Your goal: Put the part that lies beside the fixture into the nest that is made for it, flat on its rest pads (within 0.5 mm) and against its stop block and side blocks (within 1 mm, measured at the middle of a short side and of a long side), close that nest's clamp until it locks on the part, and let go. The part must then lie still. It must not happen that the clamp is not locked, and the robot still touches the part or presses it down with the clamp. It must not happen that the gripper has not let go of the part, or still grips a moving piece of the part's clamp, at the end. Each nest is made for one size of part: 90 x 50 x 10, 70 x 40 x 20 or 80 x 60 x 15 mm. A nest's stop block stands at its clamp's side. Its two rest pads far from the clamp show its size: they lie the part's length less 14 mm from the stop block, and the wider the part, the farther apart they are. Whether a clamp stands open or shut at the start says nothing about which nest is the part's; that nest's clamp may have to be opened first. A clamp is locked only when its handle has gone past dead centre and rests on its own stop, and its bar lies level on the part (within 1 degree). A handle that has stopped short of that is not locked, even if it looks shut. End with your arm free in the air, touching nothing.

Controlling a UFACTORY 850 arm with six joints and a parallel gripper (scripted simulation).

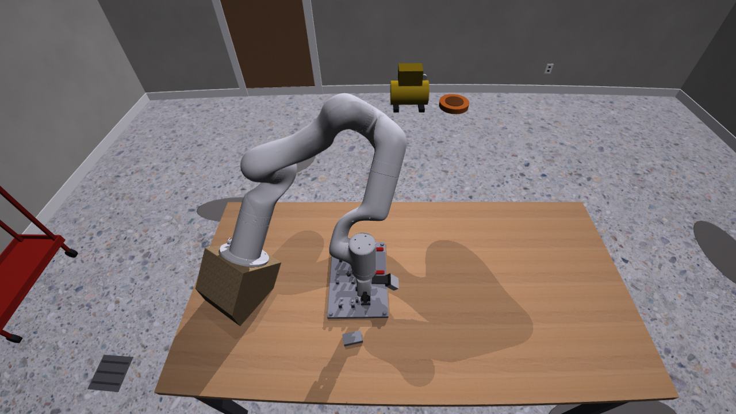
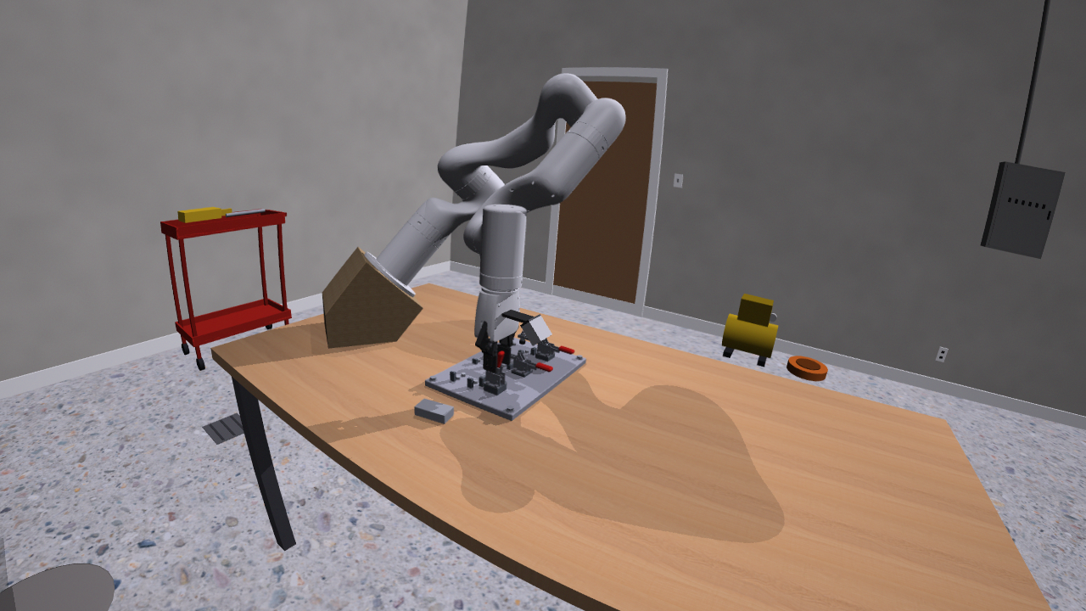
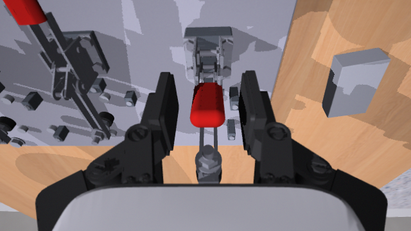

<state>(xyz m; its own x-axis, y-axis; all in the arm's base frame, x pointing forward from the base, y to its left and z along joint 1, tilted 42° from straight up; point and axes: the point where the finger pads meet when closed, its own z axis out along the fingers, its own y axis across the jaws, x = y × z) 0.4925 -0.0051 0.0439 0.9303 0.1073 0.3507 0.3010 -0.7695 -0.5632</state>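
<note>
The grey block part (image 1: pixel 352 337) (image 2: pixel 433 410) (image 3: pixel 356 83) lies flat on the table, just off the fixture plate's near edge. The grey fixture plate (image 1: pixel 378 310) (image 2: pixel 531 395) (image 3: pixel 154 42) carries three nests with toggle clamps. My gripper (image 1: pixel 364 297) (image 2: pixel 491 356) (image 3: pixel 208 88) hangs over the nest nearest the part. Its fingers are open and straddle that clamp's red handle (image 3: pixel 207 106), with a gap on each side. This handle stands raised towards the wrist camera. The other two clamps' red handles (image 1: pixel 379 249) (image 1: pixel 379 271) (image 2: pixel 565 349) lie level, farther back on the plate.
The arm's brown base box (image 1: pixel 236 288) (image 2: pixel 368 307) stands on the table left of the fixture. Small blocks and pads (image 3: pixel 61 133) stud the plate. A red cart (image 2: pixel 227 273) stands on the floor beyond the table's left end.
</note>
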